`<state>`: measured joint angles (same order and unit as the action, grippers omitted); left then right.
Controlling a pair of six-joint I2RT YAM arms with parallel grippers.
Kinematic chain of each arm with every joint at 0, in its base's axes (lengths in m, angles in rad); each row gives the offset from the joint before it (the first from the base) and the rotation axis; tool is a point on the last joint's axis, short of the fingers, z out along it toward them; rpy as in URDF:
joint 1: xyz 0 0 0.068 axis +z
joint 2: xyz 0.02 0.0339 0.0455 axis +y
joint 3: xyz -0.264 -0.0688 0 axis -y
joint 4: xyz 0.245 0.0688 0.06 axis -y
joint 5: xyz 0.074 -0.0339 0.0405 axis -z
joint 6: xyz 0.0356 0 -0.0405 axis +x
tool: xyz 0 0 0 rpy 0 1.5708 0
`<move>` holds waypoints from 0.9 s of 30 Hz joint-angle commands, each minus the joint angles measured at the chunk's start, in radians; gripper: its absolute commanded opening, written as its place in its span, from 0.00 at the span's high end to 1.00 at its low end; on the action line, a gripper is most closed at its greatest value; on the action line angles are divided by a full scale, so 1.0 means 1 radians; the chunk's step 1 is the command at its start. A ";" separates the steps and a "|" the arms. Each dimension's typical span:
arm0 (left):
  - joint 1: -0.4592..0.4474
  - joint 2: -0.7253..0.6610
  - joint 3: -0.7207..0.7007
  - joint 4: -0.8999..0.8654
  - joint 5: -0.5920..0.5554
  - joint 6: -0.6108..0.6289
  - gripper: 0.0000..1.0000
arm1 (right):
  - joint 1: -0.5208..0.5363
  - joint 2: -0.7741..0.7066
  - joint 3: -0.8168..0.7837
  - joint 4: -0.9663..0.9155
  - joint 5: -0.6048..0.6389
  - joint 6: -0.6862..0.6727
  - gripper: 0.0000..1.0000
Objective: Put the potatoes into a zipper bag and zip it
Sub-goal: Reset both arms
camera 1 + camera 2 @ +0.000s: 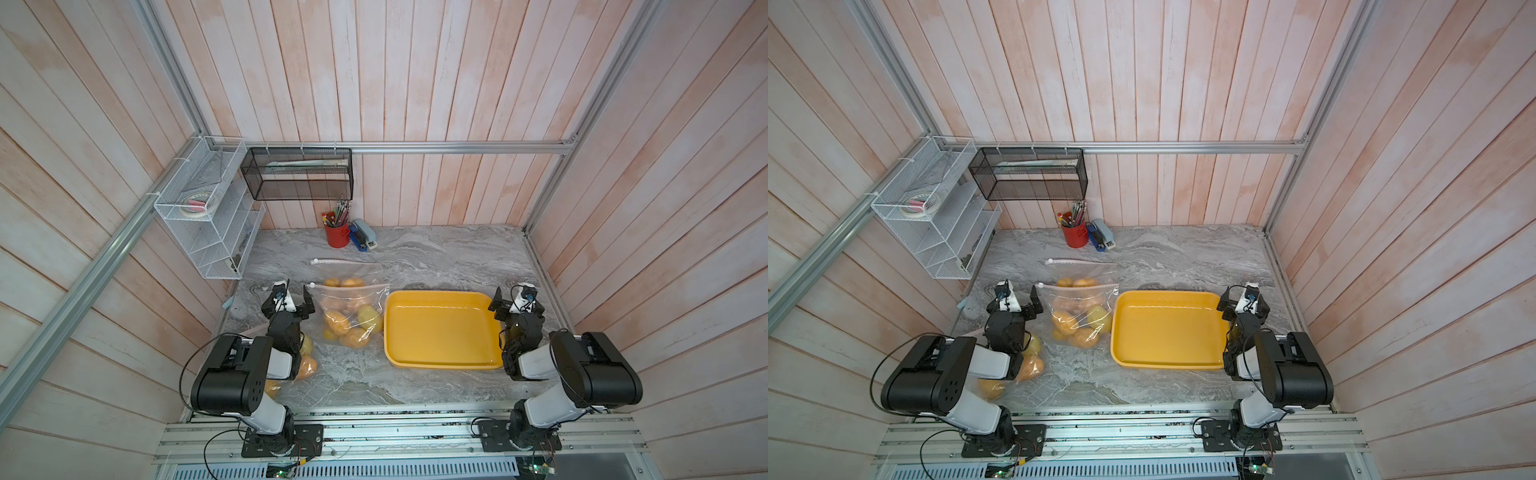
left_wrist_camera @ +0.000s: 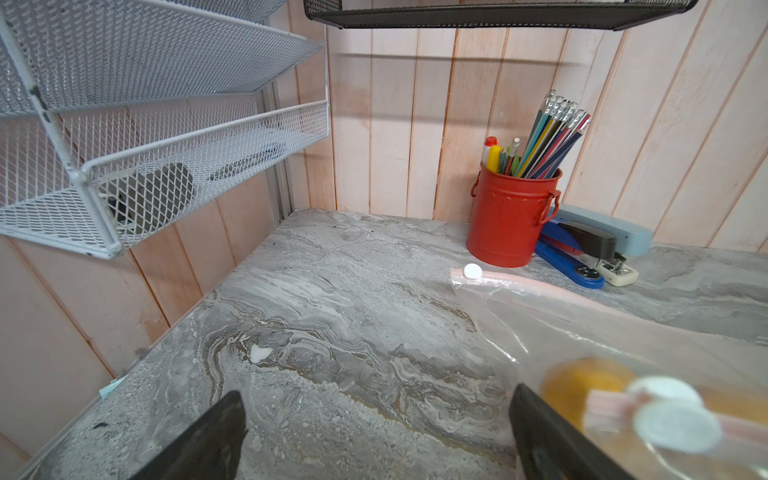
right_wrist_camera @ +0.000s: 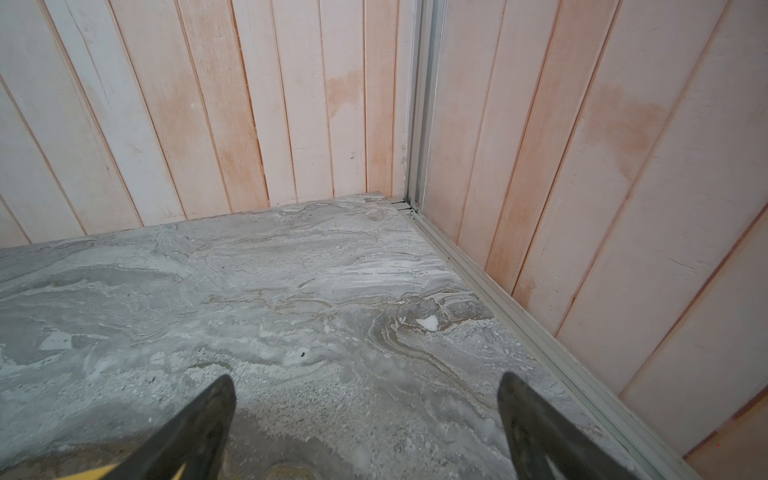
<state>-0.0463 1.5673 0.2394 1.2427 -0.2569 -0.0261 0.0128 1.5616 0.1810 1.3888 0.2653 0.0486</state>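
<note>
A clear zipper bag [image 1: 353, 313] [image 1: 1079, 316] lies in the middle of the table with several potatoes [image 1: 338, 322] inside; its white slider [image 1: 311, 286] sits at the left end of the pink strip. Behind it lies a second bag [image 1: 349, 268] [image 2: 582, 324], with potatoes [image 1: 343, 282] [image 2: 582, 386] showing through. More bagged potatoes [image 1: 308, 365] lie half hidden under my left arm. My left gripper [image 1: 289, 300] [image 1: 1016, 303] [image 2: 376, 392] is open and empty just left of the middle bag. My right gripper [image 1: 516, 302] [image 1: 1244, 303] [image 3: 365, 377] is open over bare table.
An empty yellow tray [image 1: 440, 361] stands between the bags and my right arm. A red pencil cup [image 1: 337, 235] and staplers [image 1: 363, 237] stand at the back wall. A white wire rack [image 1: 208, 216] and a black mesh basket [image 1: 299, 174] hang at the back left.
</note>
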 commanded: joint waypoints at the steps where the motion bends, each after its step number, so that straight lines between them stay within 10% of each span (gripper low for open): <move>1: 0.005 0.007 0.008 0.002 0.015 0.009 0.00 | 0.005 0.013 0.007 0.015 0.017 -0.003 0.02; 23: 0.005 0.007 0.008 0.002 0.015 0.009 0.00 | 0.002 0.012 0.001 0.021 0.014 -0.003 0.02; 27: 0.005 0.007 0.008 0.002 0.015 0.009 0.00 | -0.018 -0.017 -0.242 0.392 -0.067 0.015 0.02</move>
<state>-0.0467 1.5673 0.2394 1.2427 -0.2569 -0.0257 0.0105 1.5581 0.0704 1.5219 0.2485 0.0486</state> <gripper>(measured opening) 0.998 0.983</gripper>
